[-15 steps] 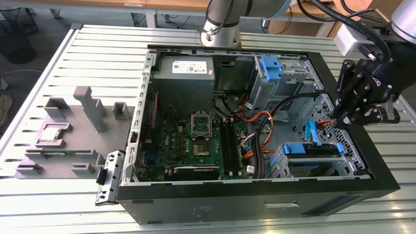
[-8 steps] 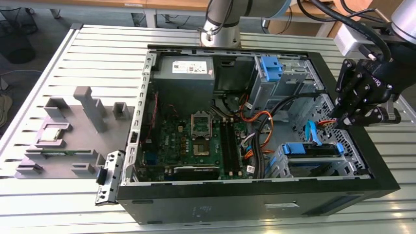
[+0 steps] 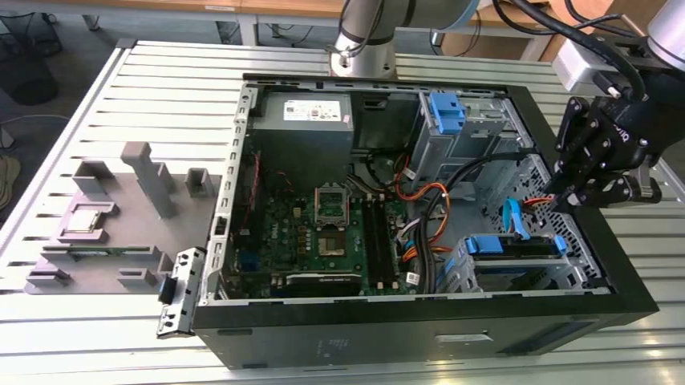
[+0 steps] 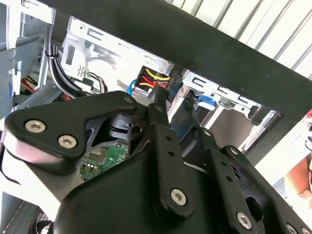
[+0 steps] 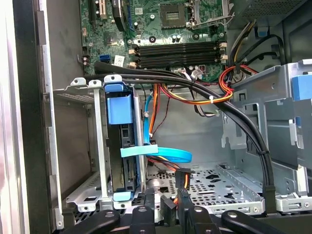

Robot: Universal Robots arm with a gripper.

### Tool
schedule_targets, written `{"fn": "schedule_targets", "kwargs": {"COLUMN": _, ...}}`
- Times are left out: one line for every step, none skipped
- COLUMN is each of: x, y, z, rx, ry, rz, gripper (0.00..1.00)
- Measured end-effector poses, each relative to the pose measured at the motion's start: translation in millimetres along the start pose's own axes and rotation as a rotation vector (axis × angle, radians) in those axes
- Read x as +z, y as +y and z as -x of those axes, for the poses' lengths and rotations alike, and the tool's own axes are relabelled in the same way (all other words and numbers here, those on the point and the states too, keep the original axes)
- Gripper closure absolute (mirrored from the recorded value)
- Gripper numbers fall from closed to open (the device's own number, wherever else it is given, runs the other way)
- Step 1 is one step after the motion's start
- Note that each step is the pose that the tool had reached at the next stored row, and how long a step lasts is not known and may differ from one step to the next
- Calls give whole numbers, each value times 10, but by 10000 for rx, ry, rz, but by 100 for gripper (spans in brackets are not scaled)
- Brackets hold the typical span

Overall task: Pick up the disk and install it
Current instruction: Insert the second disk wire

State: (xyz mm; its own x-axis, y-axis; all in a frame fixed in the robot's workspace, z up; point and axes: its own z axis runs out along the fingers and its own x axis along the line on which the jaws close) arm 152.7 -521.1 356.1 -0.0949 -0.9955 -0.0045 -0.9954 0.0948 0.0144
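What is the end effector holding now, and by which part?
Cannot be told. The disk sits in its bay, not held; the end effector is near a black plug.

text: none legible | power-supply box (image 3: 306, 111) label: print present, probably too small to read

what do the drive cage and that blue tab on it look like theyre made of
The drive cage looks like bare sheet metal: dull silver-grey, thin folded edges, punched holes. The blue tab on it looks like moulded plastic: solid bright colour, soft sheen, rounded corners. Both are judged by look alone.
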Motion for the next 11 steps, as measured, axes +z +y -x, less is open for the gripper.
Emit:
{"fn": "schedule_targets", "kwargs": {"x": 0, "y": 0, "z": 0, "rx": 0, "ry": 0, "rz": 1, "gripper": 67}}
{"fn": "schedule_targets", "kwargs": {"x": 0, "y": 0, "z": 1, "rx": 1, "ry": 0, "rz": 1, "gripper": 67}}
{"fn": "schedule_targets", "kwargs": {"x": 0, "y": 0, "z": 3, "rx": 1, "ry": 12, "rz": 0, "gripper": 67}}
{"fn": "schedule_targets", "kwargs": {"x": 0, "y": 0, "z": 3, "rx": 23, "ry": 18, "rz": 6, "gripper": 67}}
{"fn": "schedule_targets", "kwargs": {"x": 0, "y": -1, "z": 3, "rx": 74, "ry": 21, "rz": 29, "gripper": 67}}
{"fn": "schedule_targets", "kwargs": {"x": 0, "y": 0, "z": 3, "rx": 125, "ry": 22, "rz": 56, "gripper": 67}}
{"fn": "schedule_targets", "kwargs": {"x": -2, "y": 0, "z": 4, "rx": 173, "ry": 26, "rz": 85, "gripper": 67}}
{"fn": "schedule_targets", "kwargs": {"x": -2, "y": 0, "z": 4, "rx": 221, "ry": 27, "rz": 111, "gripper": 67}}
{"fn": "schedule_targets", "kwargs": {"x": -2, "y": 0, "z": 5, "rx": 267, "ry": 26, "rz": 129, "gripper": 67}}
{"fn": "schedule_targets", "kwargs": {"x": -2, "y": -1, "z": 8, "rx": 300, "ry": 27, "rz": 140, "gripper": 67}}
{"fn": "schedule_targets", "kwargs": {"x": -2, "y": -1, "z": 14, "rx": 335, "ry": 27, "rz": 143, "gripper": 67}}
